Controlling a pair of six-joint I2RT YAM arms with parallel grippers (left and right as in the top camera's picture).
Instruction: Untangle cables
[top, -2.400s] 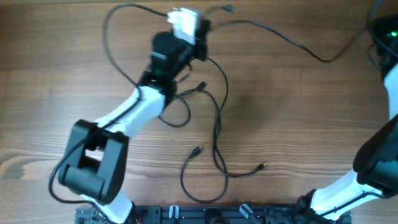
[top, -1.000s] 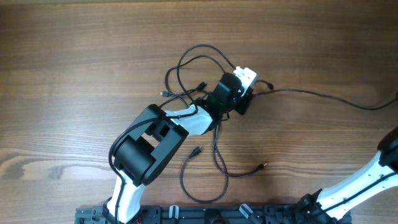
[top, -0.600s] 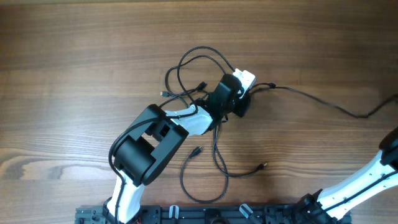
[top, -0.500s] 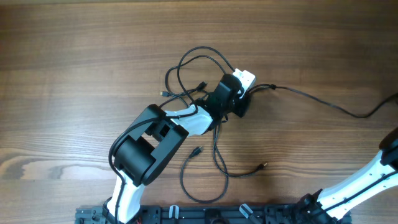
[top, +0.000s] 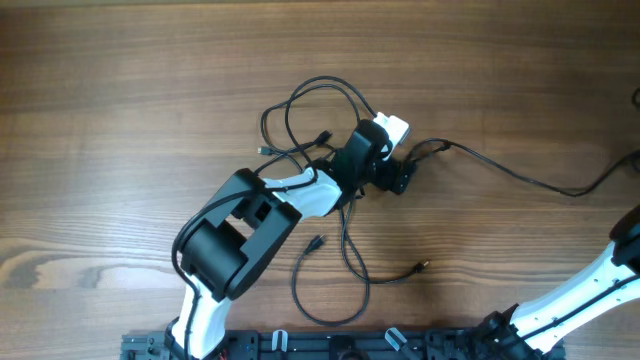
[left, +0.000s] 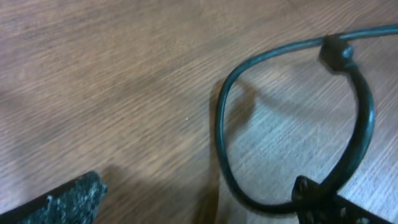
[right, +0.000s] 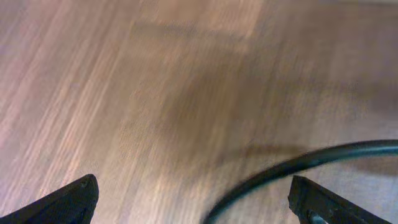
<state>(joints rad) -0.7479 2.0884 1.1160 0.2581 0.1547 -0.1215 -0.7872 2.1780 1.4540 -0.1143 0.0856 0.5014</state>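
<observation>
Near table centre, l. gripper (left: 193, 200) had just sprung from shut to wide, fingers either side of a loop of thin black flexible cord (left: 219, 134). The loop was still raised off the brown wood-grain table (top: 100, 100), not gripped. R. gripper (right: 193, 198), off at 3 o'clock, also went wide, w/ cord slack btwn its fingers. Judged: the long cord, drawn out toward 3 o'clock, was let go, so one strand looked separated. The remaining cords (top: 318, 80) lay looped at 10–11 o'clock of l. gripper, trailing to 6. Count: 2 grippers, approx. 3 cords (crossings unclear), 5 small plug ends (top: 421, 267).
</observation>
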